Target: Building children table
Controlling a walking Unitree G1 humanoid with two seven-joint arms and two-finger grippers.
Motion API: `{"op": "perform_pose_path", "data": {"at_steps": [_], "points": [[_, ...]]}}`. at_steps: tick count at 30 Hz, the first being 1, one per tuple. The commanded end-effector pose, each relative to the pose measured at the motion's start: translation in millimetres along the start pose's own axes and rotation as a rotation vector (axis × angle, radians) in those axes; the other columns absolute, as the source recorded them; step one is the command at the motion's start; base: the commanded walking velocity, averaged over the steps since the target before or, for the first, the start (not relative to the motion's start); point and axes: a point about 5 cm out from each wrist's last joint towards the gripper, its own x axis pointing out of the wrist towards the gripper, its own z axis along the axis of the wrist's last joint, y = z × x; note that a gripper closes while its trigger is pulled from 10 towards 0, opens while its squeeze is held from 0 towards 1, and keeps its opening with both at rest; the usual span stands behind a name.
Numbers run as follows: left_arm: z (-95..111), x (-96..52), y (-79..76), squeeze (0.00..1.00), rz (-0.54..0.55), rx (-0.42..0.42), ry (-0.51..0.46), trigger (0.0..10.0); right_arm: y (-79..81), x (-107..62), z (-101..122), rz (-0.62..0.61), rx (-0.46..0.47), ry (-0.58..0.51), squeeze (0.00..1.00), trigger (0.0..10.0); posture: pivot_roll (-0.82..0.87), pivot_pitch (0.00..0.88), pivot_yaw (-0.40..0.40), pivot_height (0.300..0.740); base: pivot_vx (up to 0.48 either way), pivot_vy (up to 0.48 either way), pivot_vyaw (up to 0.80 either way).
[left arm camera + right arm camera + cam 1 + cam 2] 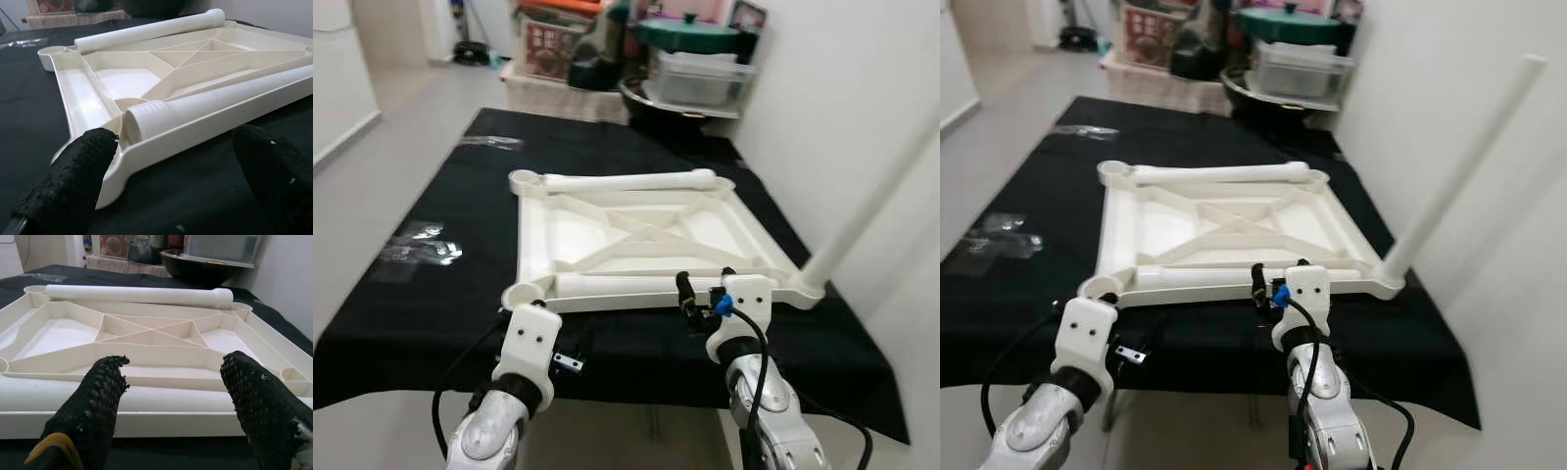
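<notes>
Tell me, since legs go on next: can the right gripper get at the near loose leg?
Probably yes: the right gripper, open, faces the near leg lying along the tabletop's front edge, nothing between.

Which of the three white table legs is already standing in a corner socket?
The leg at the tabletop's near right corner, rising slantwise. The other two legs lie flat across the upturned tabletop.

Tabletop [636, 235] on cloth [431, 304], two legs [626, 181] lying in it (one standing, right corner)
</notes>
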Motion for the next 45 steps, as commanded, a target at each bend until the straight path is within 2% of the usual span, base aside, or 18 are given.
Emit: {"op": "perform_pose_path", "data": {"at_steps": [1,4,7,8,10,11,14,16,17,18,19,20,22,27,32,36,42,45], "points": [[-4,3.2,-1.2,0.00,-0.021,-0.005,0.028,10.0,-5.7,-0.8,0,-0.018,-0.008,0.008,0.00,10.0,0.09,0.072,-0.131,0.740,0.000,0.000,0.00],[0,9.8,4.9,0.00,-0.028,-0.006,0.024,10.0,-5.2,-0.3,1,-0.019,-0.007,0.004,0.00,10.0,0.09,0.076,-0.127,0.740,0.000,0.000,0.00],[11,26.1,23.4,0.00,-0.045,-0.006,0.027,10.0,-3.7,0.3,2,-0.031,0.004,0.003,0.00,10.0,0.09,0.080,-0.117,0.740,0.000,0.000,0.00],[11,26.1,23.4,0.00,-0.045,-0.006,0.027,10.0,-3.7,0.3,2,-0.031,0.004,0.003,0.00,10.0,0.09,0.080,-0.117,0.740,0.000,0.000,0.00],[19,35.1,36.1,0.00,-0.065,-0.026,0.042,10.0,-2.4,-1.6,0,-0.033,0.014,0.011,0.00,10.0,0.10,0.077,-0.114,0.740,0.000,0.000,0.00],[19,35.1,36.1,0.00,-0.065,-0.026,0.042,10.0,-2.4,-1.6,0,-0.033,0.014,0.011,0.00,10.0,0.10,0.077,-0.114,0.740,0.000,0.000,0.00],[27,42.2,45.0,0.00,-0.084,-0.062,0.059,10.0,-0.9,-3.4,-1,-0.029,0.017,0.017,0.00,10.0,0.09,0.075,-0.106,0.740,0.000,0.000,0.00],[36,48.3,51.7,0.00,-0.098,-0.141,0.071,10.0,0.5,-4.5,-1,-0.026,0.018,0.022,0.00,10.0,0.09,0.070,-0.104,0.740,0.000,0.000,0.00],[36,48.3,51.7,0.00,-0.098,-0.141,0.071,10.0,0.5,-4.5,-1,-0.026,0.018,0.022,0.00,10.0,0.09,0.070,-0.104,0.740,0.000,0.000,0.00],[36,49.4,52.2,0.00,-0.119,-0.195,0.098,10.0,1.1,-5.2,-2,-0.022,0.019,0.027,0.00,10.0,0.09,0.066,-0.104,0.740,0.000,0.000,0.00],[36,49.4,52.2,0.00,-0.119,-0.195,0.098,10.0,1.1,-5.2,-2,-0.022,0.019,0.027,0.00,10.0,0.09,0.066,-0.104,0.740,0.000,0.000,0.00],[38,50.0,51.8,0.00,-0.140,-0.263,0.122,10.0,1.6,-5.8,-4,-0.019,0.022,0.036,0.00,10.0,0.10,0.064,-0.103,0.740,0.000,0.000,0.00],[38,50.7,51.9,0.00,-0.154,-0.334,0.160,10.0,2.0,-6.3,-6,-0.013,0.026,0.046,0.00,10.0,0.10,0.061,-0.102,0.740,0.000,0.000,0.00],[31,52.3,59.6,0.00,-0.151,-0.418,0.257,10.0,0.9,-5.9,-8,-0.011,0.028,0.059,0.00,10.0,0.10,0.058,-0.104,0.740,0.000,0.000,0.00],[12,47.3,66.0,0.00,-0.139,-0.440,0.354,10.0,-1.5,-6.0,-8,-0.012,0.035,0.063,0.00,10.0,0.10,0.060,-0.107,0.740,0.000,0.000,0.00],[11,47.3,66.4,0.00,-0.142,-0.440,0.365,10.0,-1.4,-5.8,-8,-0.011,0.037,0.064,0.00,10.0,0.10,0.060,-0.107,0.740,0.000,0.000,0.00],[6,51.3,77.4,0.00,-0.131,-0.473,0.388,10.0,-1.4,-5.6,-6,-0.011,0.036,0.058,0.00,10.0,0.09,0.058,-0.105,0.740,0.000,0.000,0.00],[5,54.4,82.0,0.00,-0.130,-0.462,0.394,10.0,-0.9,-5.3,-7,-0.010,0.033,0.065,0.00,10.0,0.08,0.060,-0.103,0.740,0.000,0.000,0.00]]}}
